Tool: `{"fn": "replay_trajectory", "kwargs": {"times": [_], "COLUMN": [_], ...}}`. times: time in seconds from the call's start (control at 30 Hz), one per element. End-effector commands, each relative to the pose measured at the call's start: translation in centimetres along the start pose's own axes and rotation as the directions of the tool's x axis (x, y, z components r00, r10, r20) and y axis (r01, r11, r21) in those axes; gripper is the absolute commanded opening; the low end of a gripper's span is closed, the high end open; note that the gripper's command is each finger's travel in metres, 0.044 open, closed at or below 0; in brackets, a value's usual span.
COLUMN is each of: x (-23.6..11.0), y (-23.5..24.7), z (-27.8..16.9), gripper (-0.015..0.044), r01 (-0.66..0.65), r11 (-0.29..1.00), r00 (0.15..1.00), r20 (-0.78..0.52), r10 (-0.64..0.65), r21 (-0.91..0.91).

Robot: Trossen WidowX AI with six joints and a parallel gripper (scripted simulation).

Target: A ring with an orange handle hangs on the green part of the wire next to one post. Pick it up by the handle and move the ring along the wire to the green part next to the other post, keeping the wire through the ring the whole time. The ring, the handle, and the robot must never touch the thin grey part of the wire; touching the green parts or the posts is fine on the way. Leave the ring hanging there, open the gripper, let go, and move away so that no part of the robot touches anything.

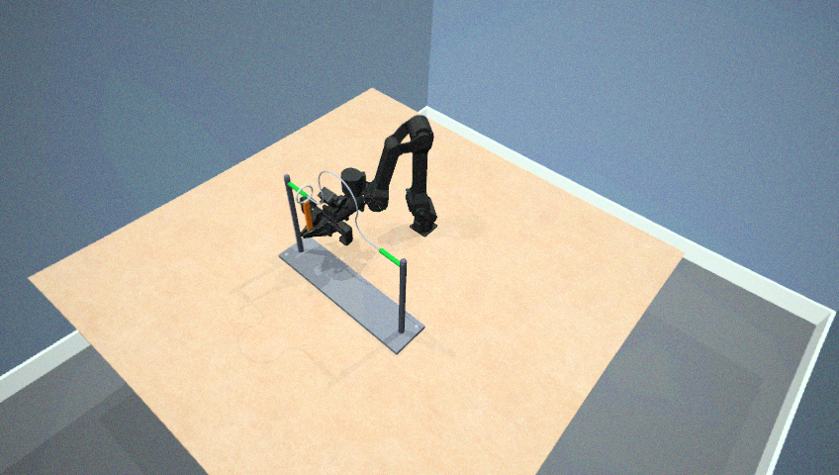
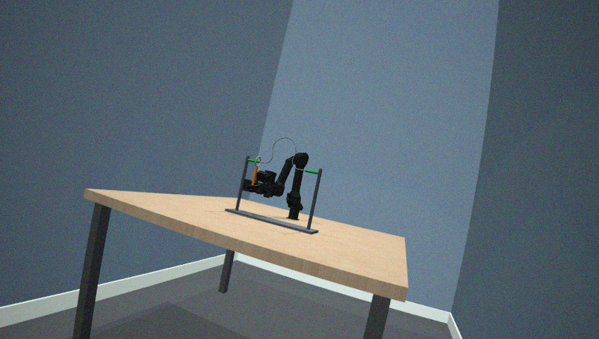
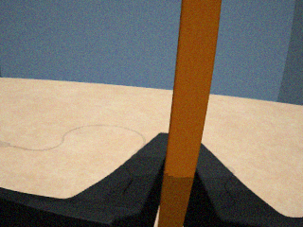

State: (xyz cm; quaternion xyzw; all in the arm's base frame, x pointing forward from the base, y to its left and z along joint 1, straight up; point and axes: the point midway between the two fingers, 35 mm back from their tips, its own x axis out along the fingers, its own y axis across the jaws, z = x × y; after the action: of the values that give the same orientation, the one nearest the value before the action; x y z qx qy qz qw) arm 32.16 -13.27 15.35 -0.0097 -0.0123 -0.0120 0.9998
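The ring (image 1: 305, 186) (image 2: 255, 161) is around the wire near the inner end of the left green part (image 1: 293, 187) (image 2: 251, 159), beside the left post (image 1: 294, 218) (image 2: 241, 184). Whether it touches the wire is too small to tell. Its orange handle (image 1: 308, 216) (image 2: 254, 175) (image 3: 194, 85) points down, slightly tilted. My gripper (image 1: 305, 231) (image 2: 253, 186) (image 3: 175, 144) is shut on the lower part of the handle. The grey wire (image 1: 355, 206) (image 2: 285, 138) arches up, then dips to the right green part (image 1: 390, 256) (image 2: 311, 171) at the right post (image 1: 403, 300) (image 2: 314, 201).
A flat grey base (image 1: 364, 300) (image 2: 268, 220) carries both posts on the wooden table (image 1: 500, 352) (image 2: 188, 216). The arm (image 1: 419, 167) (image 2: 297, 182) stands behind the wire, with its wrist low behind the left half. The left post is close beside the gripper.
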Motion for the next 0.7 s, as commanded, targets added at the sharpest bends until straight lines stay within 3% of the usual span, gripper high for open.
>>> {"fn": "replay_trajectory", "kwargs": {"times": [0.0,0.67], "x": [-0.1,-0.1], "y": [0.5,2.9], "z": [-0.1,-0.1], "gripper": [-0.015,-0.015], "r01": [0.001,0.001], "r11": [1.0,0.999], "r00": [1.0,1.0], "r20": [-0.004,-0.005], "r10": [-0.001,0.0], "r21": [0.008,0.045]}}
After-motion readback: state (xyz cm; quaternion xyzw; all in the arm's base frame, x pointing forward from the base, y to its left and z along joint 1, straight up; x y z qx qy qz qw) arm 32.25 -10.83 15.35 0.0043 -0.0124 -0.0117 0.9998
